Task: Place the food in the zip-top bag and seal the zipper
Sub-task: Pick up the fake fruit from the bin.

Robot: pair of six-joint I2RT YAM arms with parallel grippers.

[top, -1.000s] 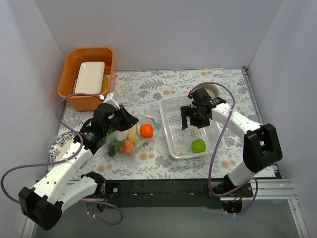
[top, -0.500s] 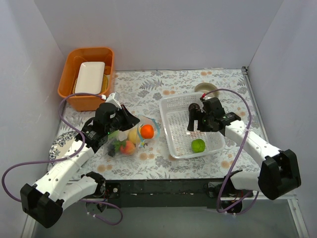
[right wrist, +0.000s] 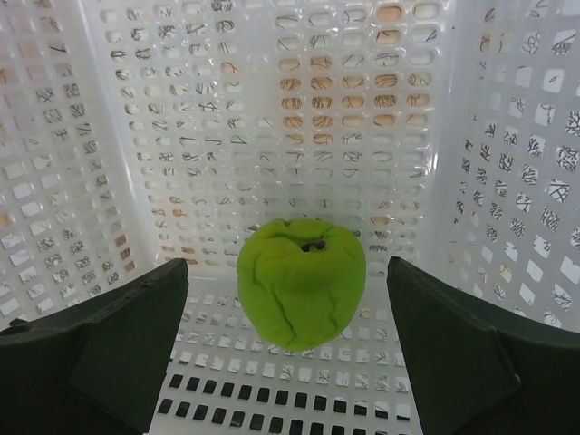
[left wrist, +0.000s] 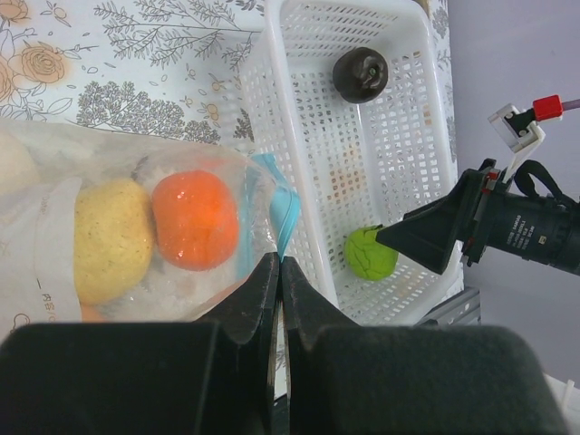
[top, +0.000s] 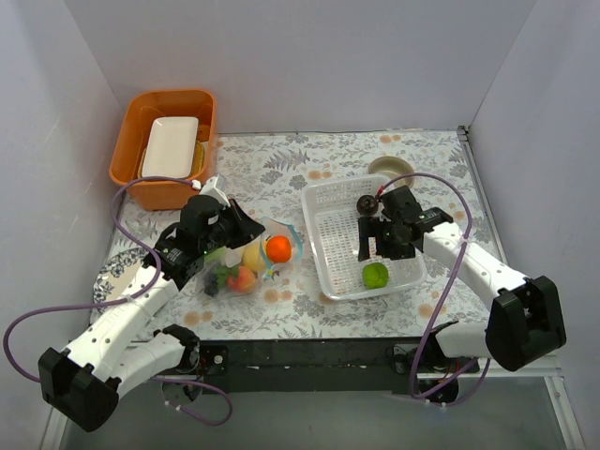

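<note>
The zip-top bag (left wrist: pixel 118 181), already partly filled, is pinched, apparently near its zipper (left wrist: pixel 283 204), by the fully closed left gripper (left wrist: pixel 278 265), so its mouth is presented. The right gripper (right wrist: pixel 288 272) is spread wide around the green piece (top: pixel 376 275) in the white basket (left wrist: pixel 426 136), ready for a grasp.

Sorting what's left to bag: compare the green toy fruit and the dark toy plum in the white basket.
The lumpy green toy fruit is bright lime; the round dark toy plum is near-black and glossy. The green fruit lies at the near end of the white perforated plastic basket, the plum at the far end. The open right claw points at the green fruit, not the plum. Both lie in the basket.
</note>
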